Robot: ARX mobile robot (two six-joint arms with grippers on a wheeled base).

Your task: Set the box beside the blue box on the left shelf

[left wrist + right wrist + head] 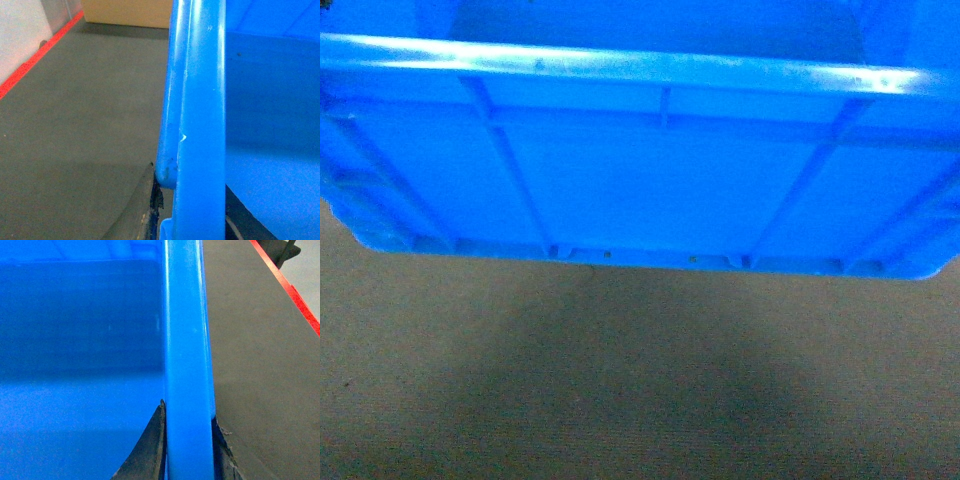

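Observation:
The box [650, 190] is a bright blue ribbed crate. It fills the top of the head view, held up off the grey-brown floor with its shadow below. My left gripper [192, 210] is shut on the box's left rim [200, 100], with one dark finger [145, 210] outside the wall. My right gripper [189, 445] is shut on the right rim [187, 340], a finger [150, 450] pressed to each side. The left shelf and the other blue box are out of view.
Grey-brown carpet floor [640, 380] spreads below the crate. A red line [35, 57] runs along the floor by a white wall at the left, with a tan cabinet [127, 12] behind. Another red line [292, 287] crosses the right wrist view.

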